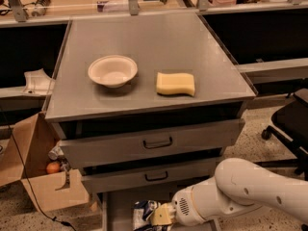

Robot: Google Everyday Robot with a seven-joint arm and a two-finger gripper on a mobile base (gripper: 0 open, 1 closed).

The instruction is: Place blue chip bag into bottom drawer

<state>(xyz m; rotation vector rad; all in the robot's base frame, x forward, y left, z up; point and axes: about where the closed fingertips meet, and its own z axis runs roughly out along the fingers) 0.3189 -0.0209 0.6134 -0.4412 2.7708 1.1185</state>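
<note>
Blue chip bag (143, 214) low inside the pulled-out bottom drawer (118, 207), crumpled, by the lower edge of the view. Pinched at its right side by the tool (160, 217), closed on the foil, at the end of the white arm (250, 191) reaching in from the right. Above, two handled drawers, both shut. On the grey worktop (159, 32), a pale bowl (112, 70) and just beside it a yellow sponge (175, 83), not touching. To the left on the floor, an open cardboard box (33, 182); to the right, a black chair (292, 124).
</note>
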